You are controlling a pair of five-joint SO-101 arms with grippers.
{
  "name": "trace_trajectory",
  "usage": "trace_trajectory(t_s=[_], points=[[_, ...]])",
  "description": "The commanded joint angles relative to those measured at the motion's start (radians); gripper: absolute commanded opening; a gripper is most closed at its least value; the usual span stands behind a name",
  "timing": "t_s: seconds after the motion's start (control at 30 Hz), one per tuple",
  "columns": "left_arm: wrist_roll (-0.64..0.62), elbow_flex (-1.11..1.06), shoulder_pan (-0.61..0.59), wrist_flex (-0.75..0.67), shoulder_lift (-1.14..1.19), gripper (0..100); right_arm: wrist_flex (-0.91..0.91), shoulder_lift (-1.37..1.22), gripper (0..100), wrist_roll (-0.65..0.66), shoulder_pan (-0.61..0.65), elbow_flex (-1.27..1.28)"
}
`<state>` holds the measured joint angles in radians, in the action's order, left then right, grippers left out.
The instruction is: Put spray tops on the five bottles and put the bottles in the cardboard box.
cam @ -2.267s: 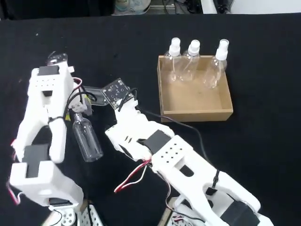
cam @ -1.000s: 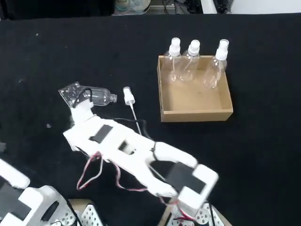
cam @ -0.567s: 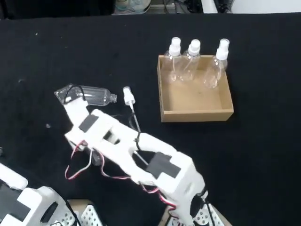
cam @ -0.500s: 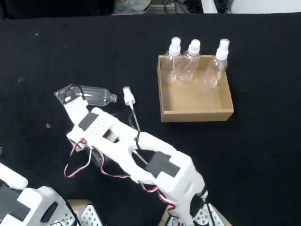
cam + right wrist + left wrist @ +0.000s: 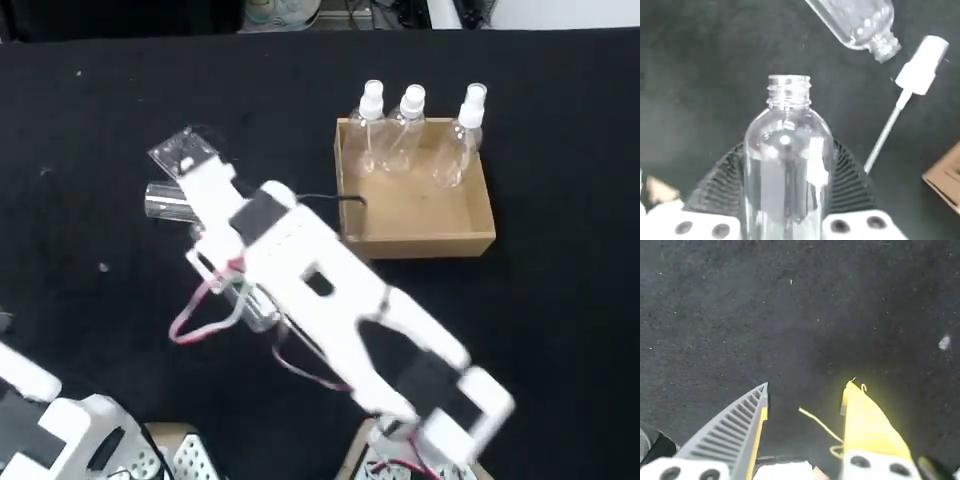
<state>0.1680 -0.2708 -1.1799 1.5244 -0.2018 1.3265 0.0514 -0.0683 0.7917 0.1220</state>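
My right gripper [image 5: 787, 172] is shut on a clear, capless bottle [image 5: 787, 130], whose open neck points away from the wrist. Beyond it on the black cloth lie a second capless bottle [image 5: 852, 17] and a loose white spray top [image 5: 921, 64] with its long tube. In the high view the right arm [image 5: 300, 270] stretches over the table's middle, and the lying bottle [image 5: 165, 200] pokes out on its left. The cardboard box [image 5: 415, 243] holds three capped bottles [image 5: 408, 130] along its far wall. My left gripper [image 5: 806, 390] stands open above bare cloth.
The left arm [image 5: 50, 420] is pulled back at the near left corner. A corner of the box [image 5: 947, 182] shows beside the spray top. The near half of the box floor [image 5: 420, 205] is bare.
The left arm, which was open beside a bottle 2.3 s ago, has withdrawn to the near left. The right arm has swung up and to the right, now covering the spray top and part of the lying bottle.
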Motion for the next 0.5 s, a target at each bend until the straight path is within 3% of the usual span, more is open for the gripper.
trace_trajectory(t_s=[0.0, 0.17, 0.47], points=[[0.005, -0.007, 0.108, 0.029, -0.046, 24, -0.002, 0.254, 1.1, 0.071, -0.038, 0.156], [0.005, -0.042, 0.305, 0.026, -0.046, 24, 0.035, 0.486, 1.1, 0.262, -0.218, 0.344], [-0.037, -0.076, 0.832, 0.031, -0.048, 23, 0.265, 0.665, 1.1, 0.720, -0.701, 0.369]])
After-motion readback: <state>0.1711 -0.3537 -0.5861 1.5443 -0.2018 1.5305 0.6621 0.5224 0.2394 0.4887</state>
